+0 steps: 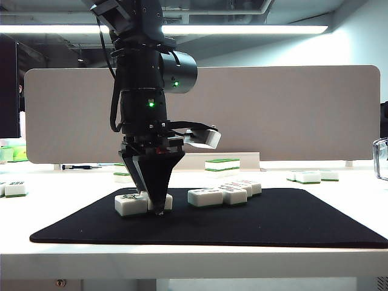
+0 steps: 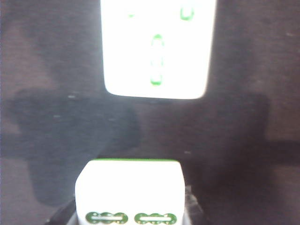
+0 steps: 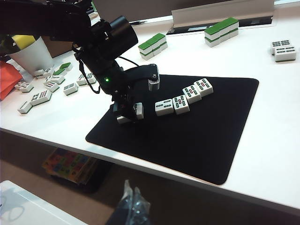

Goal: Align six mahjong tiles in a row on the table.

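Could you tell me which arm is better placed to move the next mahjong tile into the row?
Left: its gripper is down on the black mat at a tile; right gripper away from the tiles.

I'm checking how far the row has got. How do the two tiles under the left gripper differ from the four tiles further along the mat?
The pair of tiles sits apart, the left gripper down at it. The four tiles lie side by side in a slightly bent line, untouched. Both groups rest face-up on the black mat. The right gripper is off the table's front edge.
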Tool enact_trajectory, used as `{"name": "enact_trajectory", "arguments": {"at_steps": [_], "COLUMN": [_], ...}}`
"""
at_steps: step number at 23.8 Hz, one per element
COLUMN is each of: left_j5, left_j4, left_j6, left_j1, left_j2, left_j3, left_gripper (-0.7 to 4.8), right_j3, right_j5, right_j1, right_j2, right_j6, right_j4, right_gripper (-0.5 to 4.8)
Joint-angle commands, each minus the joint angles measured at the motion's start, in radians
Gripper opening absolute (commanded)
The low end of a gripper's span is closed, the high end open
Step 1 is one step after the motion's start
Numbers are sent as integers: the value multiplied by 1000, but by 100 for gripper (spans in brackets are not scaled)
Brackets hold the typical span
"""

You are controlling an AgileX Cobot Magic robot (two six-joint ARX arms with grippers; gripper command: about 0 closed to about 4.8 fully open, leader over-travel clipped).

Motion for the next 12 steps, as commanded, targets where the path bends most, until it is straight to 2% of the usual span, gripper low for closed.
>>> {"name": "enact_trajectory", "arguments": {"at_steps": [1,2,3,4,8,12], "left_j5": [-24,-24,-24,-24,-24,-11], "left_j4": [10,10,8,7,-27,-66], "left_j6": [0,-1,-4,-4,-5,-105], "left_j1": [-2,-2,-2,-2,-3,-10], "left_j2": [-6,-6,-6,-6,-8,-8], "left_j3": [4,4,4,4,33,169], "left_gripper": [194,214,271,288,289,288], "right_j3": [3,3,3,3,3,3], "right_j5": [-1,-1,0,0,0,0], "right_j1": [1,1,1,1,1,1], "right_j2": [-12,-12,-12,-12,-12,-12], "right_j6": [-3,-3,-3,-3,-3,-3], "right_j4": [13,13,13,13,13,13], "right_gripper": [-1,-1,-1,-1,-1,-1]}}
